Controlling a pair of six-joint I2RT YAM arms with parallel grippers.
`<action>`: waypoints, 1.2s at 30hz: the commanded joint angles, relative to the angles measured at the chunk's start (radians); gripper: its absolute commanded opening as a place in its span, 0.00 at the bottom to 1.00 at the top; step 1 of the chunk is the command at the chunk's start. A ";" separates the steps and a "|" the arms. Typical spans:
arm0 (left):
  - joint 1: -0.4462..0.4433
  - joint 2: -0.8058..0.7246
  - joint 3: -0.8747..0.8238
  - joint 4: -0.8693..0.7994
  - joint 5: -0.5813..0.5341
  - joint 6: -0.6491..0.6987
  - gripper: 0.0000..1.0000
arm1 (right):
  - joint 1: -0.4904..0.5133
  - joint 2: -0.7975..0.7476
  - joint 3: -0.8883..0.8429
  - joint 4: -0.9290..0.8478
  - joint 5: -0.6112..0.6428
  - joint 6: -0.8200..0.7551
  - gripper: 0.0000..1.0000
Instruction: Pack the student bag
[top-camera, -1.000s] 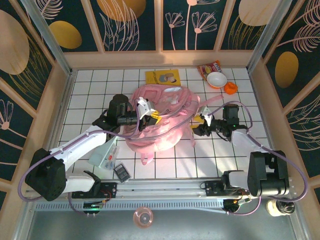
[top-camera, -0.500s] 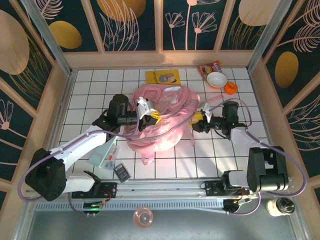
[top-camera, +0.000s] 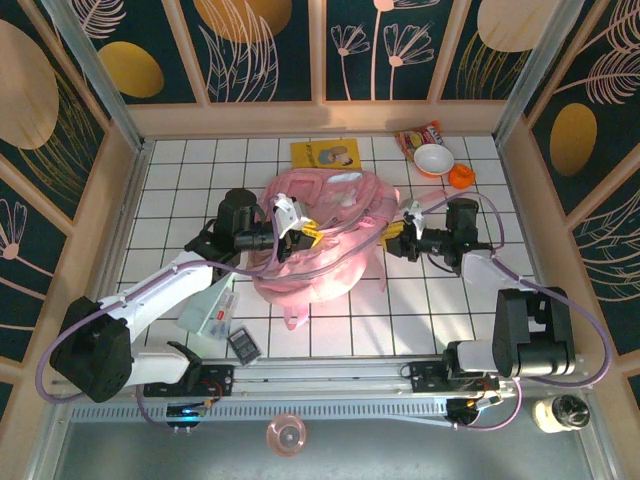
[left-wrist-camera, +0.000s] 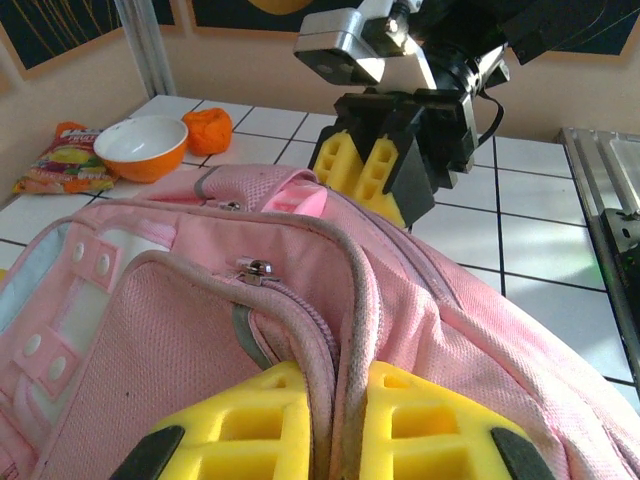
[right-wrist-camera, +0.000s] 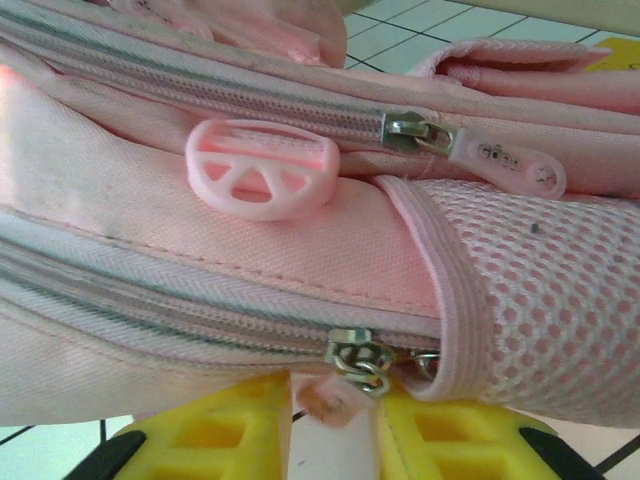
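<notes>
The pink student bag (top-camera: 315, 245) lies in the middle of the tiled table. My left gripper (top-camera: 300, 238) is shut on its top: in the left wrist view the yellow pads (left-wrist-camera: 340, 420) pinch the piped edge of the student bag (left-wrist-camera: 150, 330) beside a zip. My right gripper (top-camera: 395, 240) is at the bag's right side and shows as yellow pads (left-wrist-camera: 375, 170) beyond the bag. In the right wrist view its jaws (right-wrist-camera: 337, 430) stand narrowly open on either side of a frayed pink zip pull (right-wrist-camera: 330, 400) hanging from a metal slider (right-wrist-camera: 358, 358) on the student bag (right-wrist-camera: 300, 240).
A yellow book (top-camera: 326, 154) lies behind the bag. A snack packet (top-camera: 418, 135), a white-and-orange bowl (top-camera: 434, 158) and an orange (top-camera: 460, 176) sit at the back right. A clear pouch (top-camera: 210, 305) and a calculator (top-camera: 243, 345) lie at the front left.
My right gripper has moved slightly back against the bag's right side, and its jaws have narrowed round the zip pull. The left gripper has kept its grip.
</notes>
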 joint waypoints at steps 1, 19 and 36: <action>0.003 -0.031 0.010 0.143 0.029 -0.007 0.00 | -0.002 -0.033 0.030 -0.003 -0.078 0.014 0.31; 0.001 -0.035 -0.011 0.161 -0.086 -0.021 0.00 | -0.013 -0.072 0.019 0.034 -0.011 0.132 0.00; -0.129 0.099 0.096 0.211 -0.511 -0.094 0.00 | 0.311 -0.371 -0.017 -0.268 0.273 0.314 0.00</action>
